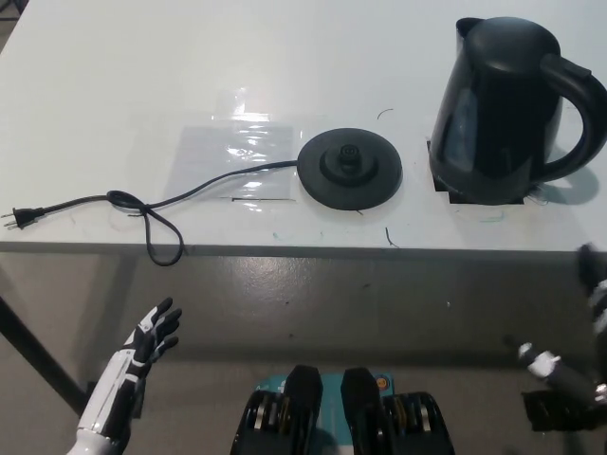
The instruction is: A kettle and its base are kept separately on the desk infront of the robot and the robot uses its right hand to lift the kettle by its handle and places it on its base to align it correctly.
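A black kettle point(503, 109) stands upright on the white desk point(142, 85) at the far right, its handle point(588, 118) turned to the picture's right. Its round black base point(350, 169) lies flat near the desk's front edge, left of the kettle and apart from it. My black right hand point(590, 284) shows only partly at the right edge, below the desk's front edge and short of the kettle. My white left hand point(150, 341) rests at the lower left, below the desk, fingers spread and holding nothing.
The base's black cord point(161, 213) runs left across the desk, loops over the front edge and ends in a plug point(19, 218). A clear plastic sheet point(232, 152) lies taped left of the base. Grey floor lies below the desk.
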### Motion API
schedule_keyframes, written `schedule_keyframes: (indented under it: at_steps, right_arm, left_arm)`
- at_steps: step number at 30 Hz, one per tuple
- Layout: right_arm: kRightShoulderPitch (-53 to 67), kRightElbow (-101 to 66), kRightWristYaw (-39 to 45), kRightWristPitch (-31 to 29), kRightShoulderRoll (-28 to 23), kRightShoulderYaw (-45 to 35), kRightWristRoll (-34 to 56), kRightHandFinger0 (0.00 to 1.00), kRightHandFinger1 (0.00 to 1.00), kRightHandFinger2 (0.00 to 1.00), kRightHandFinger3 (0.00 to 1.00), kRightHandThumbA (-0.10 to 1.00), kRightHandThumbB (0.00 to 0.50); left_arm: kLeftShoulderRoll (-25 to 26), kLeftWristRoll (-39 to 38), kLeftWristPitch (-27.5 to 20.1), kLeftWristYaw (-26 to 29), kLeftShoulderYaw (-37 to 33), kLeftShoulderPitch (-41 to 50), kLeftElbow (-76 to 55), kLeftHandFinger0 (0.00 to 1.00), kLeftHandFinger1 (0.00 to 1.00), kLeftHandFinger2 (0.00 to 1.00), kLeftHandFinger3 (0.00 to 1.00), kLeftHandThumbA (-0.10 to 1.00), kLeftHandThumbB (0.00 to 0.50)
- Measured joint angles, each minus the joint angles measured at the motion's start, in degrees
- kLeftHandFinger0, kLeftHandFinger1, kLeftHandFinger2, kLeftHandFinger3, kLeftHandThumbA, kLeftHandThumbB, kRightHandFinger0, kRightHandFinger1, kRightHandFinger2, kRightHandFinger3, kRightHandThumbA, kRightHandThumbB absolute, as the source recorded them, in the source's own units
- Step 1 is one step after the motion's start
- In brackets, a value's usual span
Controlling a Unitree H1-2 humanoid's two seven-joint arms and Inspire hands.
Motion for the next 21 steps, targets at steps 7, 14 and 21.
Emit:
schedule_keyframes:
  at_steps: [7,14,21]
  right_arm:
    - [-6.06,-6.26,0.12,2.14,-4.02,-4.44,3.15,1.00,1.00,1.00,1.00,1.00,0.278]
    - [-15.81,-3.62,2.13,8.03,-9.79,-6.27,10.75,1.00,1.00,1.00,1.00,1.00,0.324]
    - [-23.34,4.10,3.95,12.25,-12.05,-6.60,14.88,1.00,1.00,1.00,1.00,1.00,0.237]
  left_arm:
    - [0.01,-0.05,-0.24,-0.10,-0.24,-0.01,-0.01,1.00,1.00,1.00,1.00,1.00,0.174]
    - [0.02,-0.08,-0.39,-0.25,-0.35,-0.03,-0.02,1.00,1.00,1.00,1.00,1.00,0.176]
    - [0.03,-0.10,-0.60,-0.69,-0.40,-0.03,-0.02,1.00,1.00,1.00,1.00,1.00,0.173]
